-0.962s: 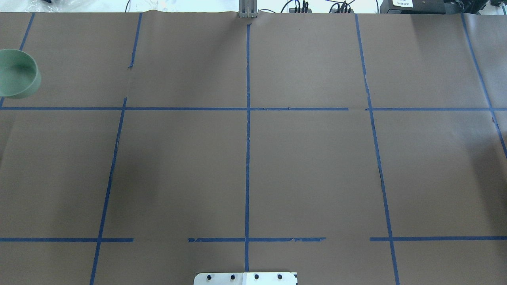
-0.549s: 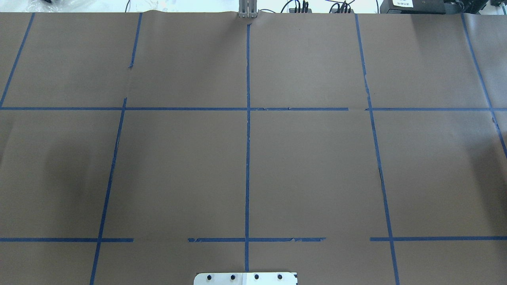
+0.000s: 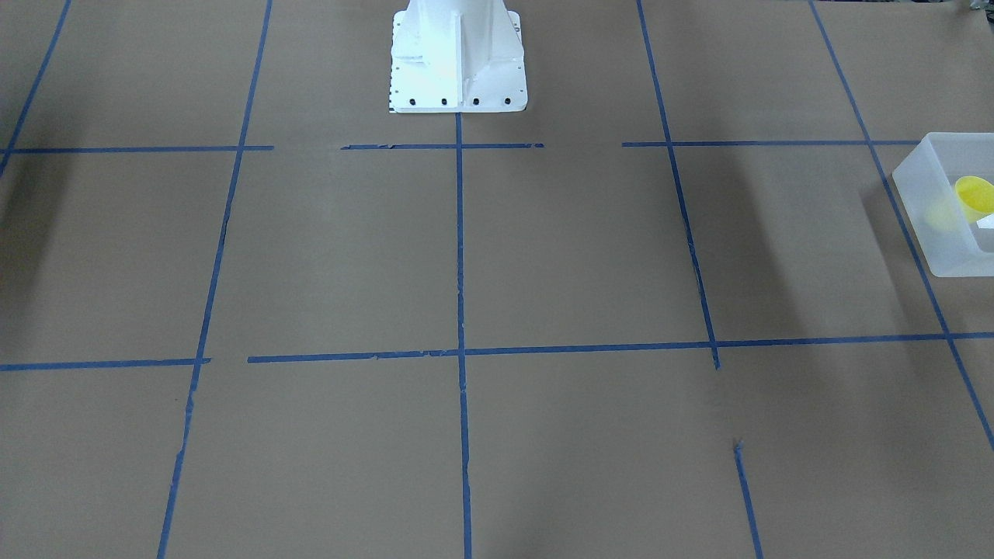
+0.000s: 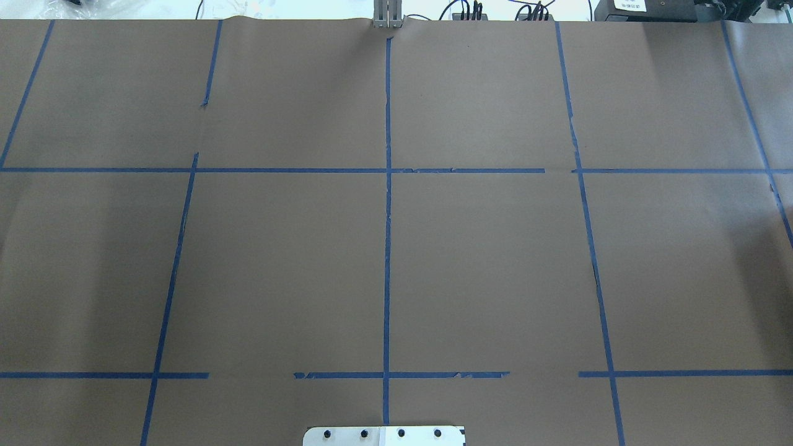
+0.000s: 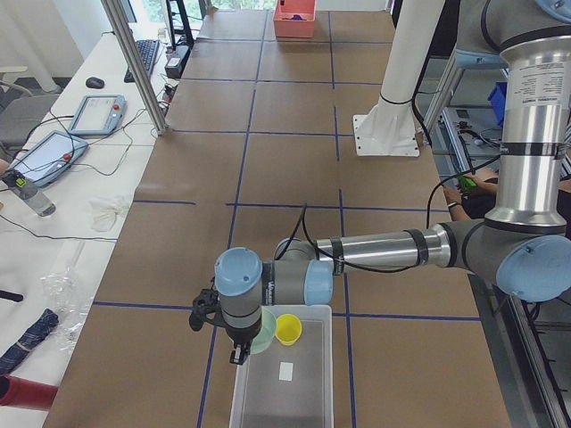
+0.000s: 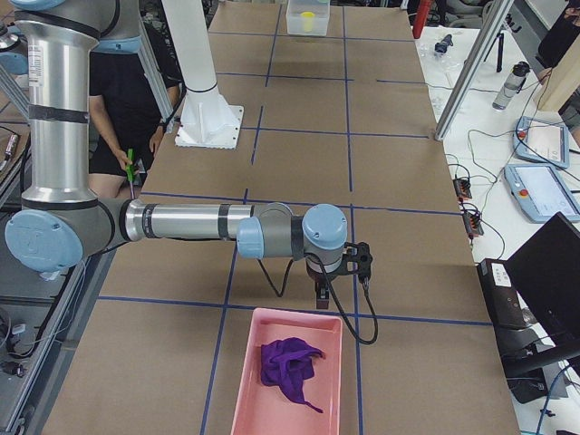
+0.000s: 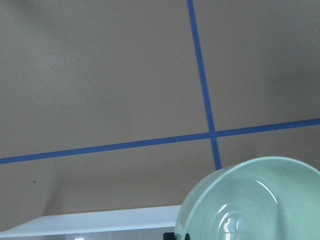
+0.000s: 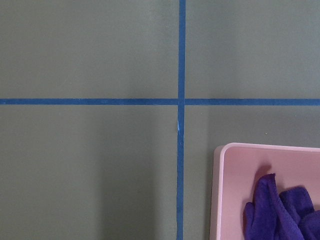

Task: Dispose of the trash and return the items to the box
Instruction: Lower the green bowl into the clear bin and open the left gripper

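A robotics lab: a paper-covered table (image 4: 495, 260) gridded with blue tape (image 4: 387, 248), teach pendants (image 5: 94, 114) alongside.

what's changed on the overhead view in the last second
The bowl went out past the overhead view's left edge; it now shows at the left gripper, over the end of the box, beside the cup. The table looks unchanged.

Brown paper-covered table (image 4: 279, 260): plain, ruled into a grid by dark blue tape lines (image 4: 387, 248), several with gaps. Pale mint-green round bowl (image 7: 250, 200): unpatterned, glossy. Small bright-yellow tapered plastic cup (image 5: 287, 328): plain. Translucent frosted-white plastic tub (image 5: 303, 397): one white patch on its floor. Salmon-pink rectangular plastic tray (image 6: 237, 381): plain. Crumpled purple cloth (image 6: 288, 362): solid colour. White metal robot base (image 3: 458, 62): black bolt heads along its edge.
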Robot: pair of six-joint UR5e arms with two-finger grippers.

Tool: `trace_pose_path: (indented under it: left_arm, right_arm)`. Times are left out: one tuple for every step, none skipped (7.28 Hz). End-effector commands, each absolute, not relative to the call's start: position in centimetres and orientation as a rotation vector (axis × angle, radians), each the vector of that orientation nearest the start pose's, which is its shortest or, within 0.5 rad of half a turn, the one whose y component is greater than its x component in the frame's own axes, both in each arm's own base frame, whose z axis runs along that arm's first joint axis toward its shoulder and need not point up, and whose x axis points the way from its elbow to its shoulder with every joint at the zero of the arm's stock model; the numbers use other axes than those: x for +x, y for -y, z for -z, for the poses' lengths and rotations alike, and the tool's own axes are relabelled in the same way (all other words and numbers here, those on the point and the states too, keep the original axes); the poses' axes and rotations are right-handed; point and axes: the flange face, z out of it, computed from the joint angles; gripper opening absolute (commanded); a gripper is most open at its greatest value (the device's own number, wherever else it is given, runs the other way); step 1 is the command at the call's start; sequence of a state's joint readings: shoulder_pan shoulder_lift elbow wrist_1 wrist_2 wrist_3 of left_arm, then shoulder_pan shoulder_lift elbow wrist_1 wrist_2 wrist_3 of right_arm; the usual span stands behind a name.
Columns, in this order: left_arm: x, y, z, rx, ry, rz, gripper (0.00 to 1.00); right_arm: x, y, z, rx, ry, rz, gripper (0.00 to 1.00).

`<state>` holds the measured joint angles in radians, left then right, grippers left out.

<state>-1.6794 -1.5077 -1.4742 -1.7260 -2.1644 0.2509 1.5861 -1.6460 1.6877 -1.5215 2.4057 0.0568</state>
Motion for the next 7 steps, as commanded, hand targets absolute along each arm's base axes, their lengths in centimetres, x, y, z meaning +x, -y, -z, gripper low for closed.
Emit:
trace_pose_path:
  left_arm:
    - [-12.4,38.3,-79.6,0.128,-0.559,-0.148,0.00]
    - [-12.4,38.0,-80.4,0.135,-0.551,-0.152,0.00]
    - [-13.0,38.1,-80.6,0.131,-0.481,-0.151,0.00]
    - [-13.2,38.5,-80.6,0.129,-0.471,-0.144,0.00]
    - [-13.2,38.8,-80.4,0.135,-0.470,-0.147,0.30]
    - [-13.2,38.9,-80.2,0.139,-0.469,-0.145,0.99]
    - [-13.2,39.0,-80.0,0.143,-0.468,-0.146,1.00]
  right_arm:
    - [6.7,46.4,-62.7,0.069,0.834,-0.030,1.00]
    - [6.7,46.4,-62.7,0.070,0.834,-0.031,1.00]
    - [6.7,46.4,-62.7,0.069,0.834,-0.030,1.00]
    - [6.7,46.4,-62.7,0.069,0.834,-0.030,1.00]
    - [6.7,46.4,-62.7,0.069,0.834,-0.030,1.00]
    - [6.7,46.4,-62.6,0.071,0.834,-0.029,1.00]
    - [6.7,46.5,-62.5,0.074,0.834,-0.028,1.00]
